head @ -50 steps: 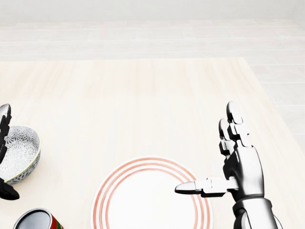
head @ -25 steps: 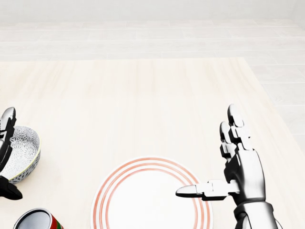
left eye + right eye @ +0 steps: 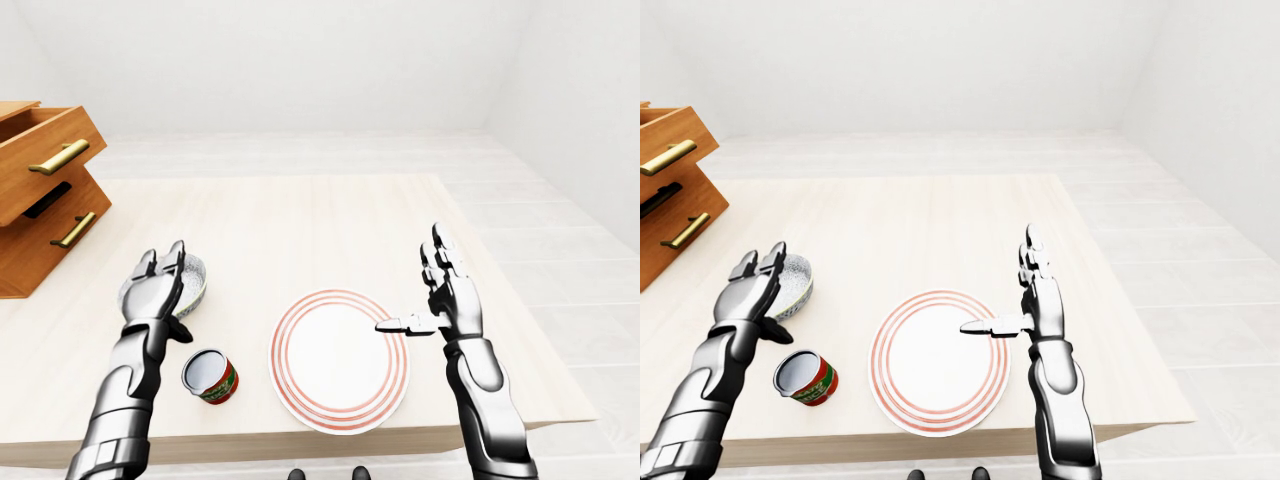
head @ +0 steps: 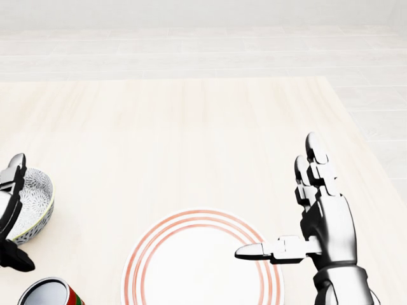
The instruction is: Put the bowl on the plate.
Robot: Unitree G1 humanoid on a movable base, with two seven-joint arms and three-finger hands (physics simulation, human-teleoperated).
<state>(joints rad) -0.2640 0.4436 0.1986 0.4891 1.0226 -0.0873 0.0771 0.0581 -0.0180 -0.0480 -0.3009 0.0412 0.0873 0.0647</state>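
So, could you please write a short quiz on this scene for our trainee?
1. True or false: the bowl already sits on the plate.
2. The right hand is: A. open, thumb pointing toward the plate; B. shut on the bowl; C. out of view.
3. Fill in: the left hand is at the bowl; just below it in the left-eye view, left of the plate, is a red-labelled ___.
Key: 1 false; 2 A; 3 can.

Pale wood table (image 3: pixel 300 215), red-ringed plate (image 3: pixel 340 360) near bottom edge, patterned bowl (image 3: pixel 196 280) and can (image 3: pixel 210 376) leftward, drawer chest (image 3: pixel 40 200) far left
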